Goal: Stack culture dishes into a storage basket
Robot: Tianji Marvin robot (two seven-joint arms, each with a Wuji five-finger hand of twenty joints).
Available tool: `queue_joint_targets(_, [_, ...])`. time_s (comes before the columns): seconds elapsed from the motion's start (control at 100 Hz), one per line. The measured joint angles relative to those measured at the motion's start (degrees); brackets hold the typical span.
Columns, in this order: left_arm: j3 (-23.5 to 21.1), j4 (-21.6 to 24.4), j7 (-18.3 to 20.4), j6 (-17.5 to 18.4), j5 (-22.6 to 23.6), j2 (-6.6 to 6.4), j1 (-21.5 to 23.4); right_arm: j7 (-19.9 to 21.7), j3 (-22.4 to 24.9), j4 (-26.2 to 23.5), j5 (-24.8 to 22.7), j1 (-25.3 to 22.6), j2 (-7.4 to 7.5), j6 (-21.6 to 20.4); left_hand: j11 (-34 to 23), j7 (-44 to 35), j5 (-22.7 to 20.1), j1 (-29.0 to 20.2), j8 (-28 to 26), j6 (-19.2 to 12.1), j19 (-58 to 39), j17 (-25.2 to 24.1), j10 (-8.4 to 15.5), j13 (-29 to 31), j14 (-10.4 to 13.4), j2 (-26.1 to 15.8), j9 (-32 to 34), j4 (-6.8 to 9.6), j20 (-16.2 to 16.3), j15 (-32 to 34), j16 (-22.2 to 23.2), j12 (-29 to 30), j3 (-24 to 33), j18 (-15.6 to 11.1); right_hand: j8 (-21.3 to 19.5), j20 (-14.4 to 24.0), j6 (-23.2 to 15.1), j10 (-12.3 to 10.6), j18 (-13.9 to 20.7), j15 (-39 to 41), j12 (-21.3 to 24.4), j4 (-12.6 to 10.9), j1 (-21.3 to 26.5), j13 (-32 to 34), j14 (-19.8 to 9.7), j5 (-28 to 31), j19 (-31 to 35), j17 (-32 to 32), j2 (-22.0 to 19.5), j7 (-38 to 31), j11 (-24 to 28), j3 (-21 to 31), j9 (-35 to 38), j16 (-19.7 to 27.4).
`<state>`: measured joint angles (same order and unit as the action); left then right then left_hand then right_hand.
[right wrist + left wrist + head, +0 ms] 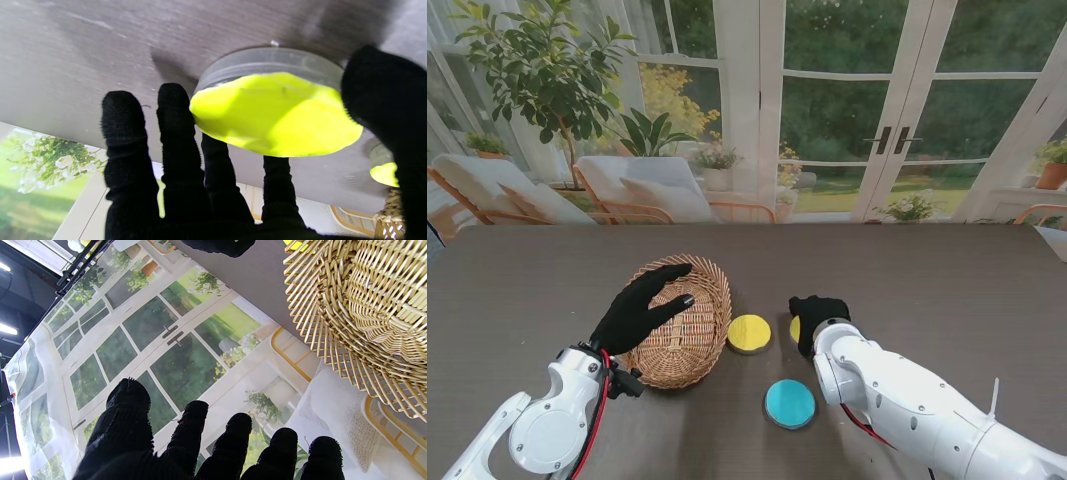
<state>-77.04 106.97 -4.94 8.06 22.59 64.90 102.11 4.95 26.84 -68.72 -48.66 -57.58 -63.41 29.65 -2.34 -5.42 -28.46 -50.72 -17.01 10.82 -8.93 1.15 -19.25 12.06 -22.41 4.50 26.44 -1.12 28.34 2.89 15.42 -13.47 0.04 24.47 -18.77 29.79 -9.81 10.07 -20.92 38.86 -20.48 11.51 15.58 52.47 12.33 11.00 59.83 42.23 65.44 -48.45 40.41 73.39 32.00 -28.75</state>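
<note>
basket (689,330): woven wicker, pale tan, rough and ribbed
counter (947,280): dark grey-brown, matt, faint wood-like grain
yellow dish (273,110): clear, smooth plastic rim, matt yellow top
teal dish (789,403): smooth, slight sheen
hands (642,308): black knitted cloth, fuzzy
arm shells (907,395): glossy white plastic
</note>
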Motion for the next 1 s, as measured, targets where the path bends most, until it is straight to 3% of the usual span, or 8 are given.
queue_joint_targets(0.19, [0.0,-0.1,0.1,0.1,0.0,-0.02,0.0,-1.3,0.0,1.1,0.4,0.3,-0.42,-0.1,0.0,0.0,0.0,0.0,0.0,0.0,0.0,0.0,0.0,0.0,0.0,0.0,0.0,0.0,0.0,0.0,0.0,0.0,0.0,0.0,-3.7,-0.2,-0.1,0.6,0.9,-0.6,-0.1,2.7,-0.6,4.3,-0.6,2.1,1.0,0.2,2.2,-5.9,0.1,-0.2,4.3,0.0])
queue_joint_targets(0.52, [0.0,-0.1,0.1,0.1,-0.1,-0.02,0.0,-1.7,0.1,1.6,0.2,0.4,-0.51,-0.5,0.0,0.0,0.0,0.0,0.0,0.0,0.0,0.0,0.0,0.0,0.0,0.0,0.0,0.0,0.0,0.0,0.0,0.0,0.0,0.0,-5.1,-1.6,0.2,1.4,2.1,-1.9,-0.1,4.0,-1.6,10.0,-0.8,3.4,3.5,0.3,2.8,-7.8,0.2,-0.4,7.7,0.0])
queue_joint_targets(0.68, [0.0,-0.1,0.0,0.1,0.0,-0.02,0.0,-0.2,3.5,0.1,-2.6,-1.9,-0.07,-0.8,0.0,0.0,0.0,0.0,0.0,0.0,0.0,0.0,0.0,0.0,0.0,0.0,0.0,0.0,0.0,0.0,0.0,0.0,0.0,0.0,-5.1,-1.6,0.5,2.0,2.2,-3.1,-0.1,4.0,-0.3,10.1,-0.6,3.5,3.8,0.3,2.7,-7.8,-0.5,-0.4,7.7,0.0])
queue_joint_targets(0.85, [-0.1,-0.1,0.0,0.2,0.0,-0.02,0.1,3.1,9.3,-5.6,-6.5,-6.2,1.7,-1.5,0.0,0.0,0.0,0.0,0.0,0.0,0.0,0.0,0.0,0.0,0.0,0.0,0.0,0.0,0.0,0.0,0.0,0.0,0.0,0.0,-5.1,-1.6,0.6,2.2,2.2,-3.5,0.0,4.0,0.3,10.1,-0.4,3.5,3.8,0.3,2.7,-7.7,-1.0,-0.4,7.7,0.0])
queue_joint_targets(1.0, [-0.1,-0.1,0.0,0.3,0.0,-0.02,0.1,4.7,14.6,-10.2,-9.9,-9.9,2.42,-4.0,0.0,0.0,0.0,0.0,0.0,0.0,0.0,0.0,0.0,0.0,0.0,0.0,0.0,0.0,0.0,0.0,0.0,0.0,0.0,0.0,-5.1,-1.6,0.6,2.3,2.2,-3.6,0.0,4.0,0.3,10.1,-0.4,3.4,3.8,0.3,2.6,-7.7,-1.1,-0.4,7.7,-0.3])
